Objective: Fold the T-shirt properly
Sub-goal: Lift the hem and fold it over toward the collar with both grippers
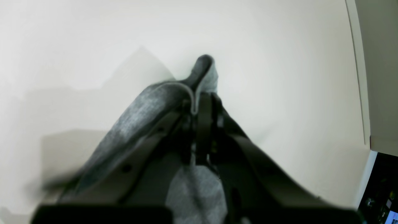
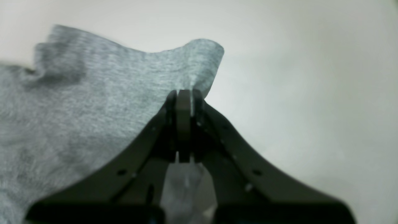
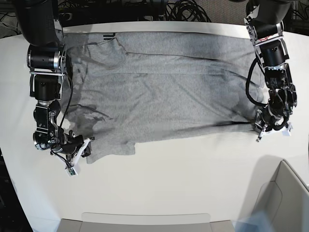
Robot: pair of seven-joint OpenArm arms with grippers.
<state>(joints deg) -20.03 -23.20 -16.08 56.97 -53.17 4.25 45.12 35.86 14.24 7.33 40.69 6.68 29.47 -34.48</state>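
Observation:
The heather-grey T-shirt (image 3: 164, 82) lies spread out, plain side up, across the far half of the white table (image 3: 183, 179). My right gripper (image 3: 86, 145) is at the shirt's near corner on the base view's left. In the right wrist view it (image 2: 185, 95) is shut on a raised fold of grey cloth (image 2: 93, 93). My left gripper (image 3: 257, 127) is at the shirt's near corner on the base view's right. In the left wrist view it (image 1: 202, 98) is shut on a pinched edge of the shirt (image 1: 140, 115). No lettering shows.
A beige box (image 3: 289, 193) stands at the near right corner. A flat tray edge (image 3: 145, 220) runs along the table's front. Cables (image 3: 186, 9) lie behind the table. The left wrist view shows the table edge (image 1: 360, 93) on its right.

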